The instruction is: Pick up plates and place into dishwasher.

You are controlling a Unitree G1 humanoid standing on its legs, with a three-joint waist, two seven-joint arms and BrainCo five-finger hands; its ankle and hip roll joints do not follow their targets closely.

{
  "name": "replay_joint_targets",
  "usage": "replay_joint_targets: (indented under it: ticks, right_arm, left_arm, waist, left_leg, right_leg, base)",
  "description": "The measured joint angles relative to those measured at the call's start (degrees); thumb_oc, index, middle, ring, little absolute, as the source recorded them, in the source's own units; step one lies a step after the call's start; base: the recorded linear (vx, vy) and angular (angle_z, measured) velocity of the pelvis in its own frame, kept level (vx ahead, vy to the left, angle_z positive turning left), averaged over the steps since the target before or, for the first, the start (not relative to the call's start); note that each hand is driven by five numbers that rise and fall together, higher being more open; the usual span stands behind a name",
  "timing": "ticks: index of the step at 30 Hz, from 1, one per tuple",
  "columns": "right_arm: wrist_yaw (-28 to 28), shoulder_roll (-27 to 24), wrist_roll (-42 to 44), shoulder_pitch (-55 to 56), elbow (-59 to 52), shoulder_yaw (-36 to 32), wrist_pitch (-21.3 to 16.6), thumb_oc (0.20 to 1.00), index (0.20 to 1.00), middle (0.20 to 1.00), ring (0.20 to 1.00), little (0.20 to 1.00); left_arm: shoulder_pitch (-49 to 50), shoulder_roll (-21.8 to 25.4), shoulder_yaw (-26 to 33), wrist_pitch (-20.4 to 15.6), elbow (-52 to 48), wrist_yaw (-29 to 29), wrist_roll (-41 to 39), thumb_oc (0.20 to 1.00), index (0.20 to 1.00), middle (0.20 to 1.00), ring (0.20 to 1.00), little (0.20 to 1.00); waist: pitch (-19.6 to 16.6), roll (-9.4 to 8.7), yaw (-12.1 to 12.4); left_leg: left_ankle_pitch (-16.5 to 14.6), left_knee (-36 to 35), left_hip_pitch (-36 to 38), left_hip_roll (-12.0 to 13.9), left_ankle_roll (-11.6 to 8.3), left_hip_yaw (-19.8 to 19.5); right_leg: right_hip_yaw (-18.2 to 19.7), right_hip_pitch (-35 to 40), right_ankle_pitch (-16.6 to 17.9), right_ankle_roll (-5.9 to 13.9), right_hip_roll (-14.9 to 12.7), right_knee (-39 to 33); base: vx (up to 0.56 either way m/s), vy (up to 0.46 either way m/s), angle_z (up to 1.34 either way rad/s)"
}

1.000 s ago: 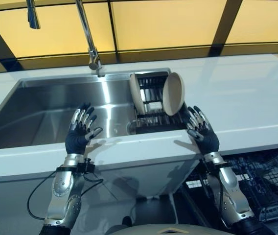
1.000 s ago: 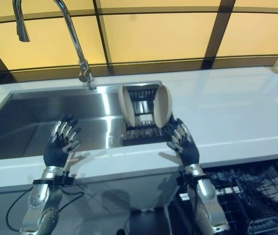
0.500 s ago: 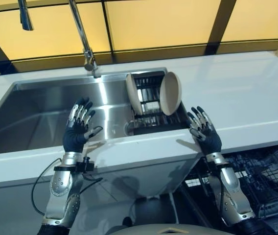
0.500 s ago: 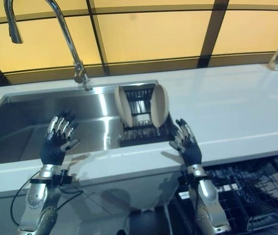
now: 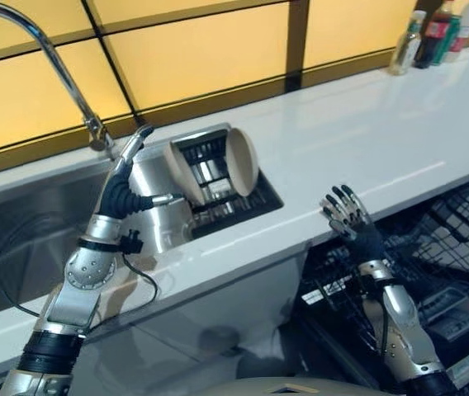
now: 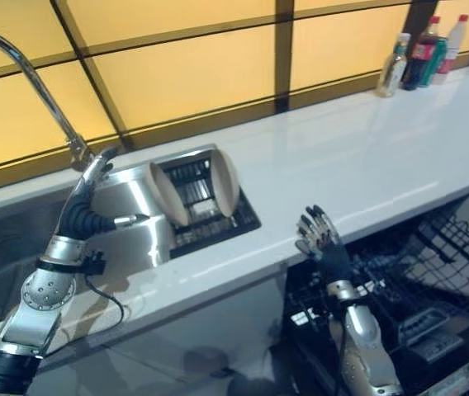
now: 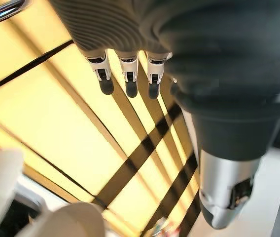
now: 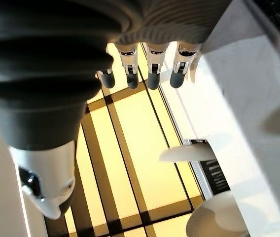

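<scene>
A white countertop (image 5: 367, 140) runs under yellow wall panels, with bottles (image 6: 420, 56) standing at its far right end. Furthest left is the steel sink (image 5: 20, 239) with its curved tap (image 5: 49, 62). My left hand (image 5: 125, 186) is raised over the sink's right part, fingers straight and pointing up, thumb stuck out toward the rack; it holds nothing. Just beside that thumb sits a dark drying rack (image 5: 218, 194) in the sink's right end, and in it stand the two beige plates (image 5: 243, 161), on edge and leaning, one at each end of the rack. My thumb tip is near the left plate but I judge it not touching.

Further right, at the counter's front edge, my right hand (image 5: 352, 223) is held up with fingers spread and relaxed, empty too. It hovers over the open dishwasher (image 6: 433, 272), whose black wire basket is pulled out to the right beneath the counter.

So I take this to be the reach, before any plate is lifted. Next I would bring the left hand in to the nearer plate, close thumb and fingers across its rim, lift it clear of the rack's slots without knocking the second plate, then carry it right and down into the basket.
</scene>
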Motion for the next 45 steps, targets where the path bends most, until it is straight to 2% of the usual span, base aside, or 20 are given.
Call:
replay_joint_targets:
  ticks: [4,6,10,12,17,24,30,35,37,45]
  right_arm:
    - [0.08,-1.68,0.58,0.03,0.00,0.04,0.79,1.000,1.000,1.000,1.000,1.000]
    - [0.05,-1.95,0.67,0.32,0.00,0.05,1.03,1.000,1.000,1.000,1.000,1.000]
    - [-0.04,-2.83,1.67,0.26,0.12,0.28,1.06,1.000,1.000,1.000,1.000,1.000]
    - [-0.21,-4.00,2.39,0.09,0.37,0.57,1.07,1.000,1.000,1.000,1.000,1.000]
    - [-1.28,-6.40,3.88,0.16,0.85,1.55,1.06,1.000,1.000,1.000,1.000,1.000]
    - [-1.94,-7.24,5.10,0.15,0.87,2.79,1.05,1.000,1.000,1.000,1.000,1.000]
    - [-1.10,-7.92,7.12,1.27,0.86,2.73,1.08,1.000,1.000,1.000,1.000,1.000]
    - [-1.06,-8.50,8.36,1.39,0.76,2.04,2.37,1.000,1.000,1.000,1.000,1.000]
    - [-1.12,-8.49,8.39,1.38,0.44,2.01,3.56,1.000,1.000,1.000,1.000,1.000]
    - [-2.46,-8.51,8.37,1.76,0.02,2.06,4.51,1.000,1.000,1.000,1.000,1.000]
  left_arm:
    - [-7.23,11.67,-5.38,3.31,8.17,6.63,13.18,1.000,1.000,1.000,1.000,1.000]
    - [-12.17,16.66,-10.42,5.37,11.28,8.21,18.84,1.000,1.000,1.000,1.000,1.000]
    - [-19.66,22.21,-20.56,9.19,13.58,8.82,29.23,1.000,1.000,1.000,1.000,1.000]
    - [-21.16,24.48,-24.83,10.88,13.63,8.95,34.60,1.000,1.000,1.000,1.000,1.000]
    - [-24.21,25.40,-30.89,12.76,15.58,8.24,46.23,1.000,1.000,1.000,1.000,1.000]
    - [-27.28,26.14,-35.53,12.90,17.99,7.94,52.09,1.000,1.000,1.000,1.000,1.000]
    - [-27.43,26.89,-35.57,12.90,18.53,7.98,52.89,1.000,1.000,1.000,1.000,1.000]
    - [-27.34,26.81,-35.54,13.51,23.01,8.97,54.55,1.000,1.000,1.000,1.000,1.000]
    - [-26.86,26.81,-35.51,13.50,23.98,10.19,55.45,1.000,1.000,1.000,1.000,1.000]
    - [-26.32,26.81,-35.48,13.41,25.72,15.63,57.37,1.000,1.000,1.000,1.000,1.000]
  waist:
    - [-0.38,0.99,-1.21]
    - [-0.42,1.06,-1.23]
    - [-0.36,1.43,-1.50]
    - [-0.26,1.61,-2.68]
    - [-0.04,1.94,-3.16]
    - [0.61,1.62,-4.19]
    - [1.43,0.48,-4.34]
    - [1.68,0.12,-4.73]
    - [1.68,0.11,-5.51]
    - [1.65,0.14,-5.86]
  left_leg:
    - [0.02,-0.01,-0.02,0.01,0.00,0.97]
    - [0.04,-0.01,-0.02,0.00,0.01,1.04]
    - [0.04,0.00,-0.01,-0.05,0.02,1.17]
    - [0.04,0.00,-0.01,-0.06,0.01,1.15]
    - [0.04,0.00,0.14,-0.01,0.01,1.34]
    - [0.02,-0.01,0.20,0.01,-0.01,2.55]
    - [-0.16,-0.02,0.77,0.13,-0.10,3.59]
    - [-0.27,-0.02,1.06,0.25,-0.18,4.17]
    - [-0.37,-0.02,1.51,0.27,-0.20,4.21]
    - [-0.62,-0.03,2.72,0.32,-0.25,4.48]
  right_leg:
    - [0.58,-0.48,0.00,0.01,-0.04,0.46]
    - [0.60,-0.53,0.00,0.01,-0.03,0.53]
    - [0.68,-0.58,0.01,0.02,-0.06,0.53]
    - [0.63,-0.49,0.01,0.02,-0.06,0.51]
    - [0.73,-0.50,0.01,0.03,0.03,0.62]
    - [1.58,-1.32,0.02,0.04,0.15,1.32]
    - [2.48,-1.37,0.03,0.05,0.41,1.62]
    - [2.46,-1.50,0.09,0.13,0.41,1.80]
    - [2.46,-1.04,0.09,0.13,0.44,1.70]
    - [2.78,-0.07,0.09,0.13,0.54,1.71]
  base:
    - [0.05,0.020,-0.07]
    - [0.05,0.016,-0.02]
    - [0.06,0.011,-0.01]
    - [0.07,0.009,0.01]
    - [0.07,-0.013,-0.02]
    - [0.07,-0.028,-0.08]
    - [0.05,-0.029,-0.10]
    - [0.08,-0.010,-0.07]
    - [0.09,-0.023,0.00]
    - [0.06,-0.028,-0.03]
